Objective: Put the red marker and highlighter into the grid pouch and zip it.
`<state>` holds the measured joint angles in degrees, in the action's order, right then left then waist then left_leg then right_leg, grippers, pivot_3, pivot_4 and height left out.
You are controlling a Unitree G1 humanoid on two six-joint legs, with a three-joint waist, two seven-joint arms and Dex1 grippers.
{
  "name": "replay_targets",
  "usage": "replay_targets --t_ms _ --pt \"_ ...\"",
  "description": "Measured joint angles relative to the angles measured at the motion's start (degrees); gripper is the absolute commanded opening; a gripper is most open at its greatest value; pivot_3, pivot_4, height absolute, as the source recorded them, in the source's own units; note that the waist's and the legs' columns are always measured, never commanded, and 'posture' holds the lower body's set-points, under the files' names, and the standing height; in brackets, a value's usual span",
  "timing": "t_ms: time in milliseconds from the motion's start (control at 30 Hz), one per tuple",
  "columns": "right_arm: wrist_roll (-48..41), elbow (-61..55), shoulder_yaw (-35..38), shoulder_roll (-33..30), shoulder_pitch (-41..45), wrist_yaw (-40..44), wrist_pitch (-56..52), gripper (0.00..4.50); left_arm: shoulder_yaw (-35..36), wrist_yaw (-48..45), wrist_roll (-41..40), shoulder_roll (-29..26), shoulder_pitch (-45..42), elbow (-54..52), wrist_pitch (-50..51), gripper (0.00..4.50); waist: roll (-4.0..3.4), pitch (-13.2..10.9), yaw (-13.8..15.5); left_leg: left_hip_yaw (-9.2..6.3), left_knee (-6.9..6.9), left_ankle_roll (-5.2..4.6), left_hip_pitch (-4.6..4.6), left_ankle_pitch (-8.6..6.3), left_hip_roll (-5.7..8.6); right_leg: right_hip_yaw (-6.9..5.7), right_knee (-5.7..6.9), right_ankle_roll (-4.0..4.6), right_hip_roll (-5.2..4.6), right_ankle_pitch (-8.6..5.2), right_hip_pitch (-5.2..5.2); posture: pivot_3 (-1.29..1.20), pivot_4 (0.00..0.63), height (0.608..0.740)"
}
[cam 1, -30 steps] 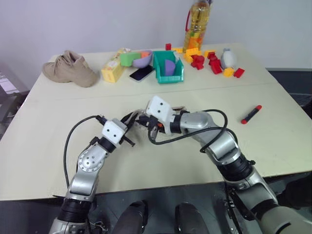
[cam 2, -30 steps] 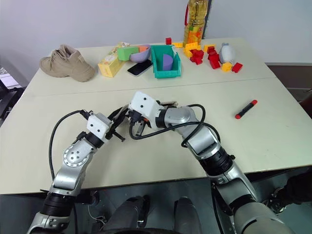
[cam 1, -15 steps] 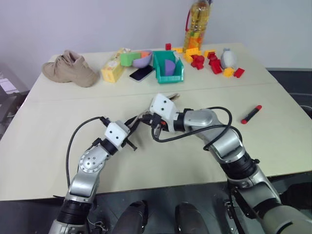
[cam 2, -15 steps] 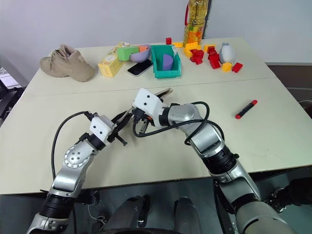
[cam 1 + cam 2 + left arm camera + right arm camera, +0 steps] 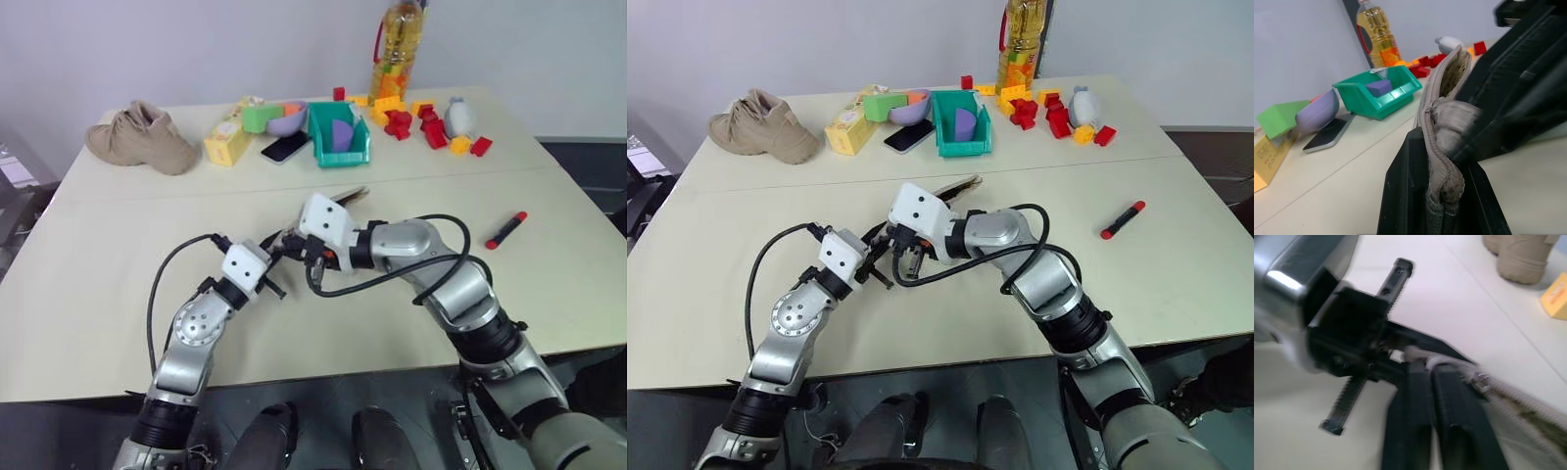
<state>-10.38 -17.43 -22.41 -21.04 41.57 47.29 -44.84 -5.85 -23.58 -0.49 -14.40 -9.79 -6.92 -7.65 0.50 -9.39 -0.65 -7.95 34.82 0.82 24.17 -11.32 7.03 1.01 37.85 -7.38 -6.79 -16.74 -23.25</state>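
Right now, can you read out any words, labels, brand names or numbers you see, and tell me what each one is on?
No text can be read.
The yellow cardboard box carries small red print, too blurred to read.
The clear plastic oil bottle has a yellow and orange label, too small to read.
The grey fabric grid pouch shows no readable label.

- You have the left gripper (image 5: 277,257) and the right gripper (image 5: 306,253) meeting mid-table, close together at the grid pouch (image 5: 345,197).
- Your red marker (image 5: 506,230) lies well apart on the right.
- Shoe (image 5: 140,138), green bin (image 5: 338,137) and oil bottle (image 5: 397,51) line the far edge.
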Motion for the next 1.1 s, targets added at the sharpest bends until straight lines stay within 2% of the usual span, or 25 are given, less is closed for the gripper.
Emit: replay_targets --t_ms 33,100,300,433,600,700,767,1000,1100 --pt "-0.5 -0.1 0.3 -0.3 0.0 0.3 -0.1 1.96 0.1 0.4 0.0 -0.1 -0.4 0.1 0.0 0.0 0.0 0.0 0.0 0.0 0.0 0.0 0.0 0.0 0.0 0.0 0.0 0.0 0.0 0.0 0.0 0.0 0.15 0.74" --pt "-1.2 -0.1 1.1 -0.6 0.0 0.3 -0.3 2.81 0.3 0.9 0.2 -0.2 -1.2 0.3 0.0 0.0 0.0 0.0 0.0 0.0 0.01 0.0 0.01 0.0 0.0 -0.01 0.0 0.0 0.0 0.0 -0.01 0.0 0.15 0.74" --pt "-1.1 4.4 11.9 -8.1 -7.0 -4.3 -2.4 2.81 3.7 1.3 1.3 -5.3 -2.0 2.8 -1.1 0.0 0.02 0.0 1.0 -0.03 0.14 -0.02 0.1 -0.01 0.03 -0.06 -0.01 0.0 -0.01 0.0 0.01 0.0 0.15 0.74" --pt "0.6 8.5 12.4 -9.0 -11.5 -7.9 -3.0 2.81 3.6 1.0 3.4 -7.0 -2.8 6.0 -4.3 0.0 0.02 0.0 0.9 0.0 0.14 -0.02 0.18 -0.01 0.01 -0.04 -0.01 0.0 -0.02 0.0 -0.08 0.0 0.15 0.74" --pt "0.1 11.2 13.8 -8.6 -13.0 -9.7 -4.3 2.81 3.2 0.9 3.6 -6.9 -4.0 8.8 -6.3 0.0 0.02 0.0 1.1 -0.01 0.17 -0.02 0.19 -0.01 0.02 -0.05 0.0 0.0 -0.02 0.0 -0.07 0.0 0.15 0.74" --pt "-0.1 12.2 14.5 -8.0 -13.5 -10.5 -5.4 1.97 3.1 0.9 3.6 -6.9 -4.0 9.8 -6.9 0.0 0.02 0.0 1.1 -0.01 0.18 -0.03 0.2 -0.01 0.02 -0.05 0.0 -0.01 -0.02 0.01 -0.07 0.0 0.15 0.74" --pt "-0.2 12.2 14.8 -7.8 -13.5 -10.8 -5.7 0.92 3.0 0.9 3.7 -6.7 -4.1 10.2 -7.2 0.0 0.02 0.0 1.1 -0.02 0.18 -0.02 0.2 -0.01 0.01 -0.05 0.0 0.0 -0.01 0.01 -0.07 0.0 0.15 0.74" --pt "-0.4 11.8 14.6 -9.7 -13.0 -9.3 -2.7 0.89 2.6 0.9 3.7 -6.3 -4.1 10.8 -8.1 0.0 0.02 0.0 1.2 -0.01 0.21 -0.03 0.2 -0.01 0.02 -0.05 0.0 -0.01 -0.02 0.01 -0.06 0.0 0.15 0.74" --pt "-1.1 9.6 15.0 -11.9 -9.7 -7.1 -1.0 0.89 2.6 0.9 3.7 -6.3 -4.1 10.9 -8.1 0.0 0.01 0.0 1.0 -0.01 0.21 -0.03 0.22 -0.01 0.01 -0.06 0.0 -0.01 -0.01 0.01 -0.08 0.0 0.15 0.74"
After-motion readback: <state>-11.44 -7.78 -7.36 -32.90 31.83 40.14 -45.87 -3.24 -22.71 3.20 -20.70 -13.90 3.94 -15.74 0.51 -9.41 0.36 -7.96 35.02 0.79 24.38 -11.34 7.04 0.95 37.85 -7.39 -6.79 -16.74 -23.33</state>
